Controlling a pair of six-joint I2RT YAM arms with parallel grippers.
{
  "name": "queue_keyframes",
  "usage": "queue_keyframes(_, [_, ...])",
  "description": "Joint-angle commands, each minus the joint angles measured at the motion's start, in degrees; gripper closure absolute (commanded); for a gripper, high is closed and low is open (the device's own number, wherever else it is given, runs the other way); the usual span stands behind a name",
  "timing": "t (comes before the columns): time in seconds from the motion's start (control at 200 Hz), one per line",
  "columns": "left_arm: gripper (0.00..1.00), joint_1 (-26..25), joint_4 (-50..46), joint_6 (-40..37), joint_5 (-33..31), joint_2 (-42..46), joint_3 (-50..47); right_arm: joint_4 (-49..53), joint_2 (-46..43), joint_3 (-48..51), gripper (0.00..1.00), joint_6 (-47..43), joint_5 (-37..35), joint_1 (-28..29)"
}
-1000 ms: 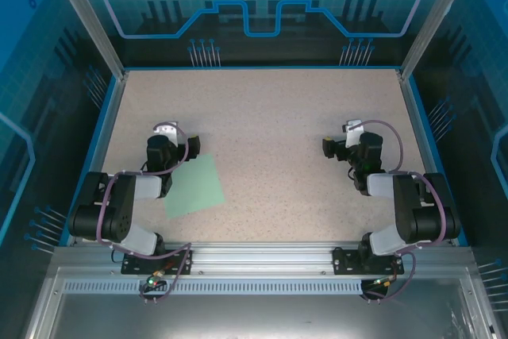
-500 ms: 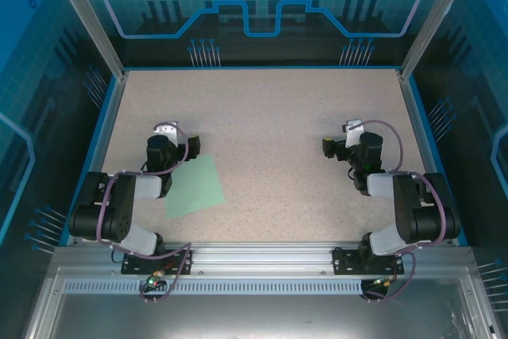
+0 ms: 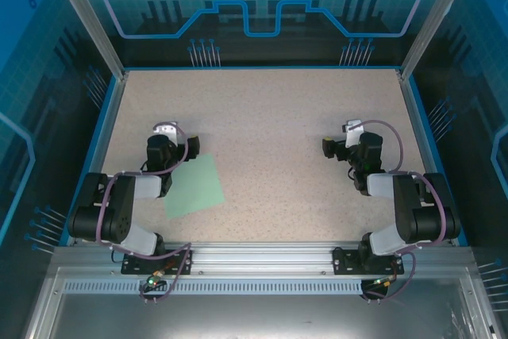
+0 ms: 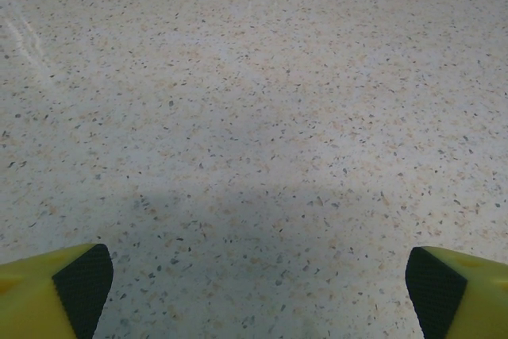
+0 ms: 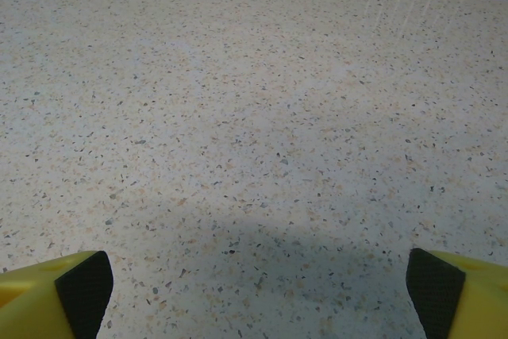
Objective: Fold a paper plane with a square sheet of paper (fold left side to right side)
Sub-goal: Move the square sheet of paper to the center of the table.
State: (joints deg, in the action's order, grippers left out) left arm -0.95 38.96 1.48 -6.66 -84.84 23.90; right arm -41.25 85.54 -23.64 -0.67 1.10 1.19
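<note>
The square sheet of paper (image 3: 195, 186), pale mint green, lies flat on the speckled table, turned slightly, just right of the left arm. Its left edge runs under that arm's forearm. The paper plane is out of view. My left gripper (image 3: 176, 137) hovers beyond the sheet's far left corner, pointing away from it. It is open, and its yellow fingertips (image 4: 71, 283) are set wide with bare table between them. My right gripper (image 3: 346, 139) is far to the right of the sheet. It is open too, with nothing between its fingertips (image 5: 75, 287).
The tabletop (image 3: 270, 117) is bounded by a blue rim and dark, blue-patterned walls at the back and on both sides. A metal rail (image 3: 262, 256) carrying the arm bases runs along the near edge.
</note>
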Motion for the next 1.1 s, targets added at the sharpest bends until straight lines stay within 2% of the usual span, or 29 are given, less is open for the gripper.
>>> queue_keyframes(0.0, [0.01,0.3,-17.6,3.1,-0.8,5.9,9.0,-1.4,0.4,-1.2,0.01,0.5,-0.5,0.6])
queue_keyframes(0.095, [0.01,-1.3,-34.5,6.8,1.6,8.4,15.7,3.8,-1.5,-3.4,0.01,0.5,-0.8,0.6])
queue_keyframes(0.185, [0.01,-5.8,-46.8,9.9,-2.2,10.2,19.6,12.7,-4.9,-6.6,0.01,1.1,-0.5,0.6])
queue_keyframes(0.295, [0.01,-7.8,-61.7,19.3,-5.1,9.5,24.0,19.9,-9.3,-7.7,0.01,3.4,0.9,0.7])
queue_keyframes(0.38, [0.01,-8.1,-70.7,25.3,-4.7,8.4,25.4,24.1,-13.4,-7.4,0.01,4.9,1.9,1.3])
queue_keyframes(0.49, [0.01,-8.5,-79.5,30.1,-4.1,7.3,25.5,33.4,-18.5,-8.9,0.01,6.3,-0.7,2.7])
queue_keyframes(0.605, [0.01,-8.9,-83.2,31.7,-2.3,7.2,23.8,37.9,-23.4,-8.9,0.01,7.6,-1.3,3.2])
queue_keyframes(0.73, [0.01,-9.1,-82.8,31.8,-0.9,5.4,22.0,40.8,-26.2,-9.1,0.01,7.8,-1.8,3.6])
queue_keyframes(1.095, [0.01,-11.9,-81.5,29.4,1.4,-8.8,26.6,43.3,-28.9,-8.5,0.01,7.7,-2.9,4.2])
